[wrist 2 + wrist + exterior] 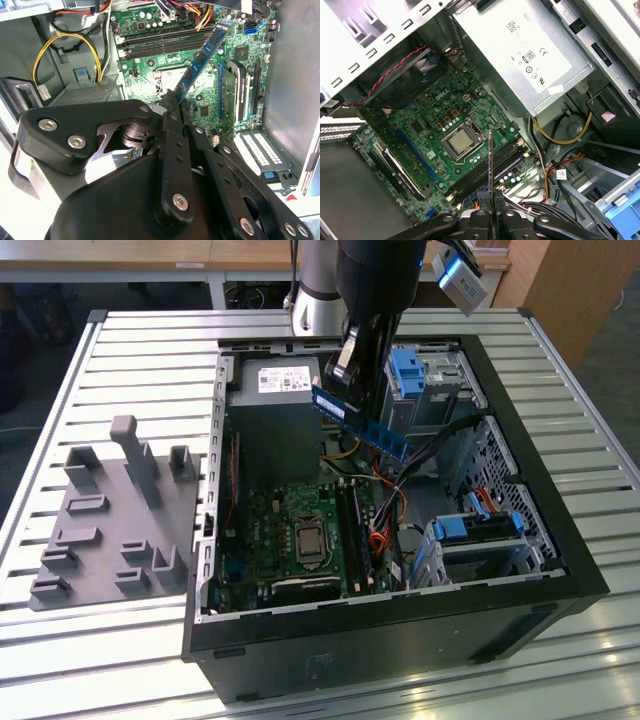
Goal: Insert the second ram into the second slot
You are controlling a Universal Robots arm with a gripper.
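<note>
A slatted metal table (130,350) carries an open black computer case (400,640). A green motherboard (150,67) lies inside the case, beneath the claw (171,98). The claw pinches the middle of the second ram (202,57), a dark-blue stick. It slants in the air above the memory slots (160,44).

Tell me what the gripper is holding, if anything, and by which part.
The gripper is shut on the second ram, pinching it around the middle; an end juts out free on each side of the fingers.
</note>
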